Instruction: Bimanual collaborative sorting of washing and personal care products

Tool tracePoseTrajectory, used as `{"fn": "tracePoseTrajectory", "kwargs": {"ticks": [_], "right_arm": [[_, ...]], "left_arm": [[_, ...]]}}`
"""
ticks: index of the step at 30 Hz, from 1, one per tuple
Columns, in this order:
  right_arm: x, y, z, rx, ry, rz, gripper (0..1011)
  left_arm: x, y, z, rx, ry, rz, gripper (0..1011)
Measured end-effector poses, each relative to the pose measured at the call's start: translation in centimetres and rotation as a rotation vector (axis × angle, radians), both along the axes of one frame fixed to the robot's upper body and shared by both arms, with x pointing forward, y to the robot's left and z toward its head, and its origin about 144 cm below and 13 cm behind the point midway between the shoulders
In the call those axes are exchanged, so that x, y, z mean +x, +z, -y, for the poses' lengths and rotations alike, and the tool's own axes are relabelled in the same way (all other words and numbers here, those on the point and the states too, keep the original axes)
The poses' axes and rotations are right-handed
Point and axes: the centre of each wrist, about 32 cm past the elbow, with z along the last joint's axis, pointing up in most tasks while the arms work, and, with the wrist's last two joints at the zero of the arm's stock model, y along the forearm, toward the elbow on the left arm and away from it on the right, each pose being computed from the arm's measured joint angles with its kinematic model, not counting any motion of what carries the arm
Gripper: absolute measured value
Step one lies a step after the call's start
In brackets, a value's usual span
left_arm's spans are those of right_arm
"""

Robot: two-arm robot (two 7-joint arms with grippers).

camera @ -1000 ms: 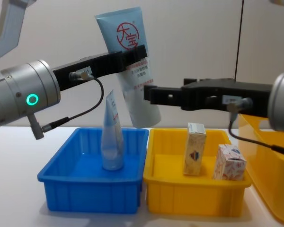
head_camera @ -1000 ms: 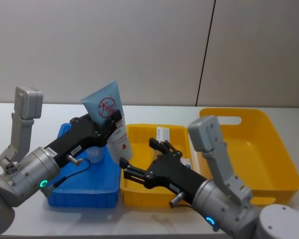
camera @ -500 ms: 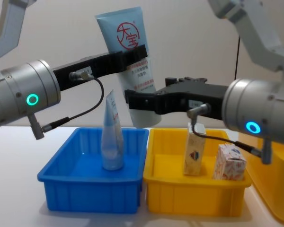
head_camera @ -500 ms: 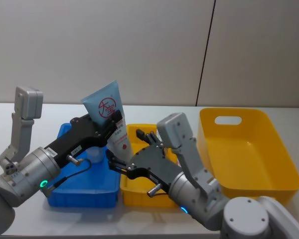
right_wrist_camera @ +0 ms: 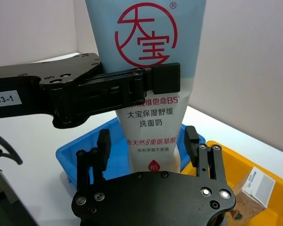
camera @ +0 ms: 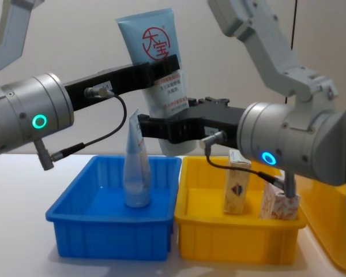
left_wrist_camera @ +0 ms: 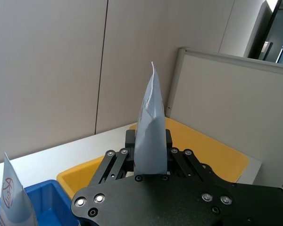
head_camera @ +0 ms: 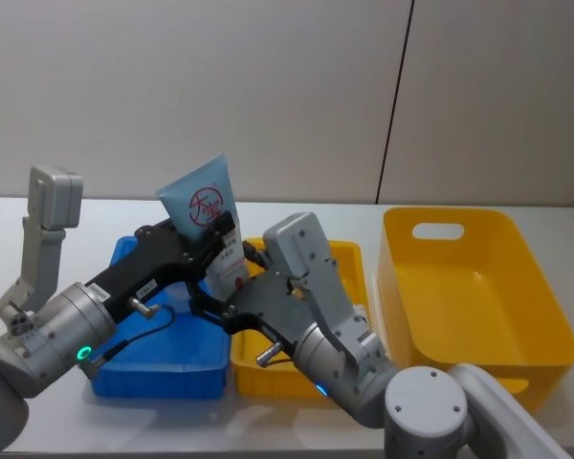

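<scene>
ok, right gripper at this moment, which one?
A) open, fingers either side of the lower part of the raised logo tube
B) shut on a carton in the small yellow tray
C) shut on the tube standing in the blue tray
A: in the right wrist view the right gripper has its fingers spread with the logo tube between them, below where the left gripper clamps it.

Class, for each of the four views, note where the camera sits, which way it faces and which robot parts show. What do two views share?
Head: high, facing down on the blue tray; left arm and right arm show.
Chest: low, facing across the table; both arms, side on.
Left wrist: faces along the left gripper, shut on the tube.
Right wrist: faces over the open right gripper.
Shared: both wrist views show the tube.
</scene>
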Motion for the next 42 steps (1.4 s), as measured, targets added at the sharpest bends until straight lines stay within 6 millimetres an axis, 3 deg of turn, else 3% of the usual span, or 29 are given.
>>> {"fn": "tracePoseTrajectory", "kwargs": {"ticks": [4,9,17,26,29,42], "right_arm": [[0.2,-0.1,-0.3,-0.005,-0.003,0.004,881],[0.5,-0.1,-0.7,-0.010,-0.005,0.007,681],[0.7,-0.2,-1.0,-0.013,-0.007,0.011,472],[0.8,-0.2,-1.1,-0.016,-0.008,0.013,355],[0.8,-0.2,-1.1,-0.016,-0.008,0.013,330],[0.8,0.0,-0.8,-0.004,-0.055,0.009,235]], "left_arm": [[0.0,0.0,0.0,0.000,0.000,0.000,282],[0.0,0.0,0.0,0.000,0.000,0.000,282],[0.0,0.0,0.0,0.000,0.001,0.000,282],[0.0,0.0,0.0,0.000,0.001,0.000,286],[0.0,0.0,0.0,0.000,0.001,0.000,344],[0.0,0.0,0.0,0.000,0.000,0.000,768]]}}
